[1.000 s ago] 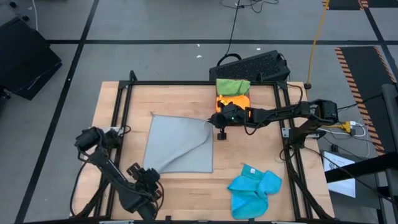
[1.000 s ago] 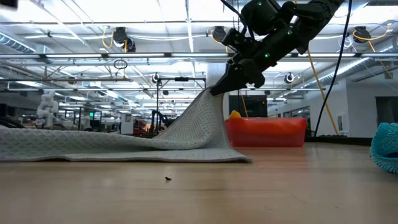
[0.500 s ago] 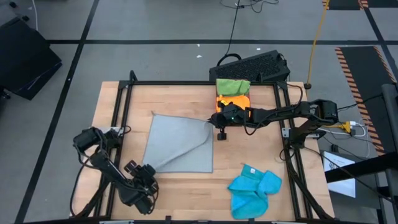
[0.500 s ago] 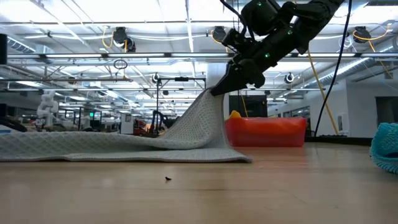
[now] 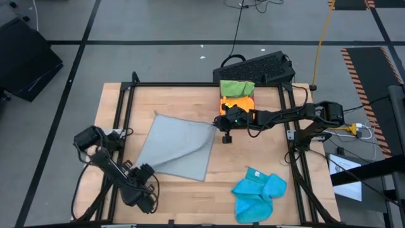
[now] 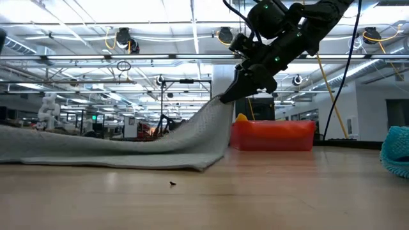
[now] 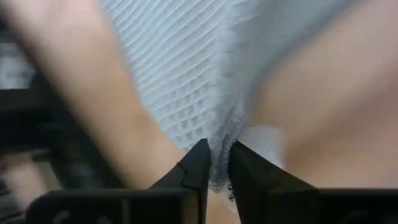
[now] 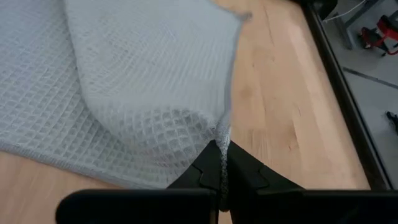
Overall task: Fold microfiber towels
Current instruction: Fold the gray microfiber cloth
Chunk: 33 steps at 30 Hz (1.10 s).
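Both arms hold the grey waffle-weave microfiber towel (image 5: 177,149) by opposite corners: the right gripper (image 6: 225,97) pinches one raised corner, the left gripper (image 7: 216,177) nips another. No fold is made yet; the crumpled bright blue towel (image 5: 258,192) waits at the near right of the table.

Wooden table and its surroundings

A light wooden table (image 5: 190,196) edged by a black metal frame (image 5: 123,114) stands on a grey floor (image 5: 158,19). A red plastic tray (image 6: 273,136) sits at the table's far edge. Just beyond it lies a black case with a handle. A yellow cable (image 5: 324,31) runs across the floor nearby.
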Tool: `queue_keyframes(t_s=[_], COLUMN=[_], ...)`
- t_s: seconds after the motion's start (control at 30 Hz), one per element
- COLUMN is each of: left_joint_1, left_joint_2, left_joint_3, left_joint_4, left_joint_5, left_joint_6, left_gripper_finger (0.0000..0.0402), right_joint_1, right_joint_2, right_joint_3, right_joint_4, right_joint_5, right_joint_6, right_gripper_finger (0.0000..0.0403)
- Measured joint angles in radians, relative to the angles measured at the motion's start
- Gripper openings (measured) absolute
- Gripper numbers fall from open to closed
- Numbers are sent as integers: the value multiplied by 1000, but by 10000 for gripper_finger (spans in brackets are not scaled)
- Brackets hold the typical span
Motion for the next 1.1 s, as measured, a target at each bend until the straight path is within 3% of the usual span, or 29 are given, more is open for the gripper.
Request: queue_keyframes(t_s=[0.17, 0.3, 0.4, 0.5, 0.7, 0.8, 0.9, 1.1], left_joint_1=[-8, -27, -48, -61, -41, 3, 50, 155], left_joint_2=[-116, -151, -160, -161, -161, -161, -160, -160], left_joint_3=[95, 159, 175, 163, 18, -76, -145, -220], left_joint_4=[146, 133, 114, 35, -52, 12, 118, 332], left_joint_5=[-111, -180, -302, -396, -370, -252, -158, -213], left_joint_6=[-25, 8, 100, 84, -132, -199, -177, -38], left_gripper_finger=[101, 136, 154, 165, 177, 179, 180, 180], right_joint_1=[0, -3, -3, -7, -53, -85, -116, -190], right_joint_2=[0, 0, 0, -1, -7, -7, -7, -7], right_joint_3=[0, 0, 0, 0, 0, 0, 0, 0], right_joint_4=[-2, 42, 75, 104, 176, 201, 231, 285], right_joint_5=[0, 0, 0, 0, -1, -50, -81, -127], right_joint_6=[0, -3, -17, -48, -111, -123, -131, -149], right_gripper_finger=[4, 4, 4, 4, 4, 4, 4, 4])
